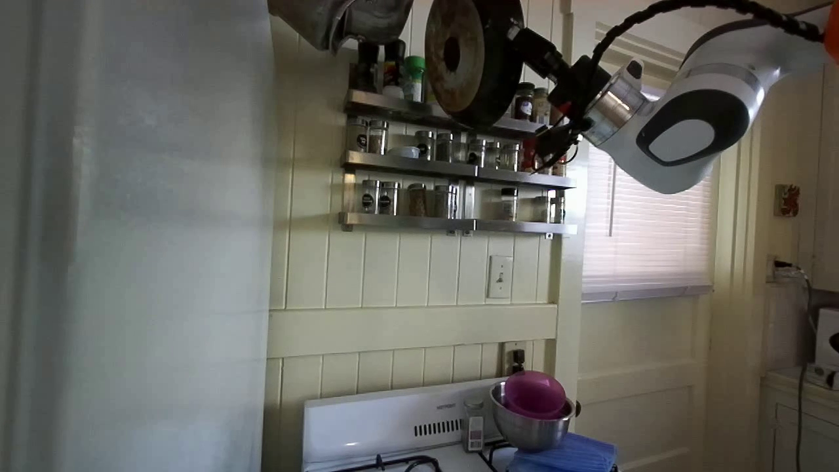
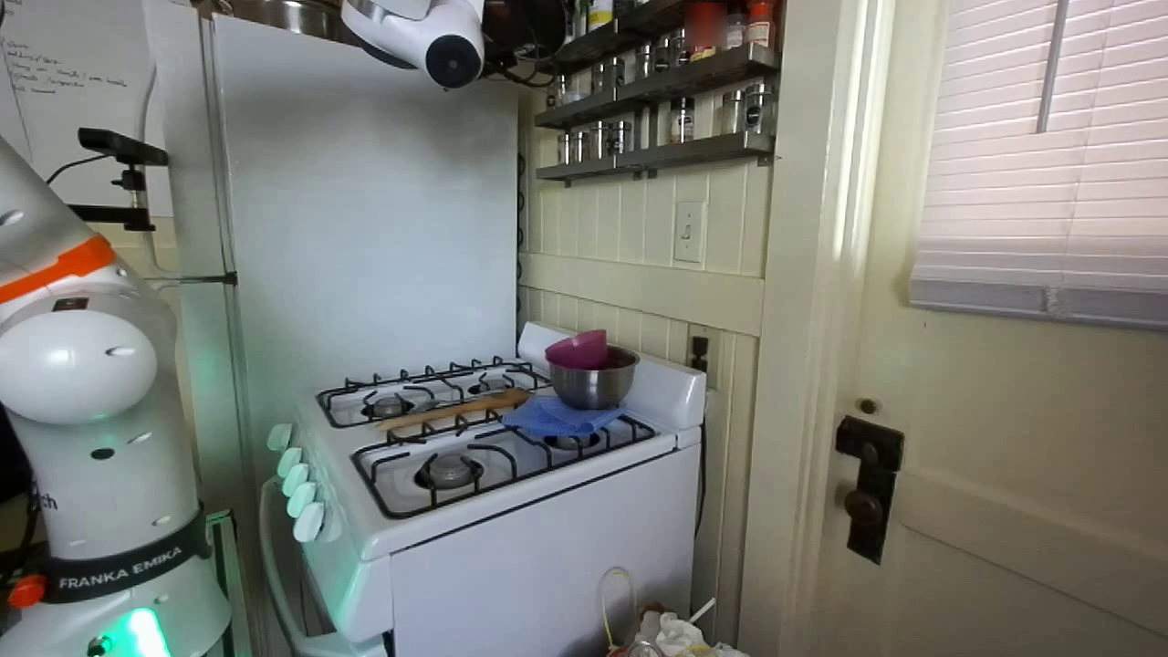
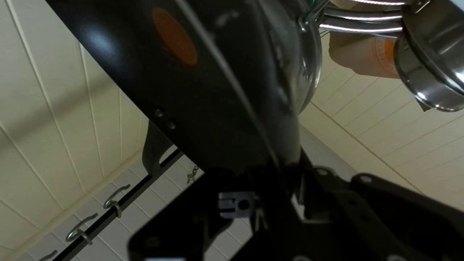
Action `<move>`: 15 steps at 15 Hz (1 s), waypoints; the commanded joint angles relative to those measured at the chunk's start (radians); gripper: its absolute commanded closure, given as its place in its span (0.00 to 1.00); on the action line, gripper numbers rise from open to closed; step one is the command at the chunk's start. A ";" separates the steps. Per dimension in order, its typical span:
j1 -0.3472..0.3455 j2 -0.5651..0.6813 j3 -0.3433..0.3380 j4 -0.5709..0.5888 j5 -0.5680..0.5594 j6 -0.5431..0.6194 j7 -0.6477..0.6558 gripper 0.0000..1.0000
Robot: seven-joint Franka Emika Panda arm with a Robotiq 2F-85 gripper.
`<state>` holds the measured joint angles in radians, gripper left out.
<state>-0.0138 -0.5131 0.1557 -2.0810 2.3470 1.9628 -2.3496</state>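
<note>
A dark frying pan is suspended high in a kitchen at the end of a white robot arm, tipped on edge in front of wall shelves lined with spice jars. Both exterior views place it well above the stove; its worn, brownish round face shows in an exterior view.

The pan appears to be metal: probably heavy, stiff throughout and hard to damage, though its smooth, shiny surface could slip or pivot under a light pinch. The handle, presumably fixed at the two rivets, seems the surest place to take hold; the rim, thin and firm, offers a narrower bite, with the weight apt to swing from it.

The jaws, black against black in the wrist view, appear clenched on the pan's edge, parted by little more than the metal between them; the exact contact is lost in shadow. A curved dark piece, possibly the handle, shows past the pan and meets a black rail fitted with metal hooks; whether it is caught there cannot be told. A shiny saucepan appears apart from the jaws.
</note>
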 commanded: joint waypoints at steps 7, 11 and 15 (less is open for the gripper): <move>-0.008 -0.046 -0.010 -0.023 0.034 0.025 -0.037 0.98; -0.013 -0.058 -0.009 -0.031 0.038 0.037 -0.046 0.98; -0.016 -0.065 -0.008 -0.029 0.038 0.037 -0.059 0.98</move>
<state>-0.0254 -0.5440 0.1436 -2.1070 2.3528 1.9834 -2.3709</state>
